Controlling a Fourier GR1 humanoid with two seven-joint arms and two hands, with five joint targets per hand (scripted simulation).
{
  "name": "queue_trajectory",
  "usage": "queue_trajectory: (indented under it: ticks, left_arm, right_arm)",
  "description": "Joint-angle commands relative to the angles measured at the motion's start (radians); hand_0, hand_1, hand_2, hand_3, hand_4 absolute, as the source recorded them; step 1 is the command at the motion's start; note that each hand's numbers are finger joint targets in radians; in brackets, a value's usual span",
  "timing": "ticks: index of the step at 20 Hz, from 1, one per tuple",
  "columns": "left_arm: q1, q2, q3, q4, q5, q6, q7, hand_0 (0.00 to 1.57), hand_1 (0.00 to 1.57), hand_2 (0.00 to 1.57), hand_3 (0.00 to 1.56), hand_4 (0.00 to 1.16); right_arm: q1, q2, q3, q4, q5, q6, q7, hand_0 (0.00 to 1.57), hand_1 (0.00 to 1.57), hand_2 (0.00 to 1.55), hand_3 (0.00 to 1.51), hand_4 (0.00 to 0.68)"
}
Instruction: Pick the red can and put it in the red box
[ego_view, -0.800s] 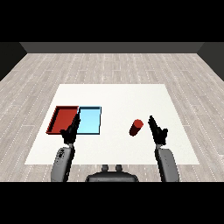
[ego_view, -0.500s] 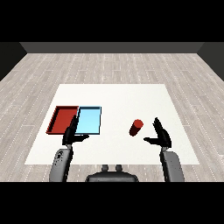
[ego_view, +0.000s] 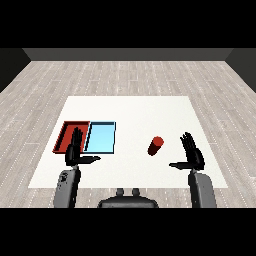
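- A white rectangular counter (ego_view: 130, 107) sits on a grey plank floor (ego_view: 130, 75) and carries everything in play.
- The small red cylindrical can (ego_view: 155, 145) stands right of the counter's middle, leaning a little in this view with its top toward the far right. Nothing touches it, and bare white surface shows all around it.
- The shallow red rectangular tray (ego_view: 66, 133) lies on the left part of the counter. Just beside it, on its right, lies the light blue rectangular tray (ego_view: 103, 137); their long sides run next to each other.
- The can is well apart from both trays, with open counter between it and the blue tray.
- The black right hand (ego_view: 193, 155) on its grey forearm (ego_view: 201, 189) is to the right of the can, near it but not touching. Its fingers are straight and spread, pointing up and away, and its thumb sticks out to the left toward the can; the hand is open and holds nothing.
- The black left hand (ego_view: 74, 149) on its grey forearm (ego_view: 66, 186) overlaps the near edge of the red tray in this view. Its fingers are straight and its thumb points right, below the blue tray; it is open too, with nothing in it.
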Motion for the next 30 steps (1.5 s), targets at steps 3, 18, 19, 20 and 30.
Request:
queue_trajectory:
  ticks: [3,18,19,20,30]
  left_arm:
    - [-0.025,-0.008,0.018,0.094,0.016,-0.033,-0.099,0.0,0.0,0.0,0.0,0.0]
    - [0.038,-0.022,-0.008,-0.017,-0.014,-0.005,-0.064,0.0,0.0,0.0,0.0,0.0]
    - [-0.016,-0.031,-0.009,0.068,-0.041,0.011,-0.12,0.0,0.0,0.0,0.0,0.0]
    - [0.01,-0.017,0.004,-0.033,0.009,-0.006,-0.011,0.0,0.0,0.0,0.0,0.0]
    - [-0.006,-0.045,-0.029,0.018,-0.029,0.01,-0.07,0.0,0.0,0.0,0.0,0.0]
  right_arm:
    - [-0.007,0.001,-0.04,0.012,-0.025,0.023,0.005,0.0,0.0,0.0,0.0,0.0]
    - [0.004,0.066,-0.014,0.094,0.045,0.016,-0.108,0.0,0.0,0.0,0.0,0.0]
    - [-0.02,0.04,-0.028,0.069,0.008,0.04,-0.051,0.0,0.0,0.0,0.0,0.0]
    - [-0.095,0.045,-0.026,0.139,0.039,-0.007,-0.055,0.0,0.0,0.0,0.0,0.0]
    - [-0.188,0.081,0.0,0.3,0.038,-0.023,-0.077,0.0,0.0,0.0,0.0,0.0]
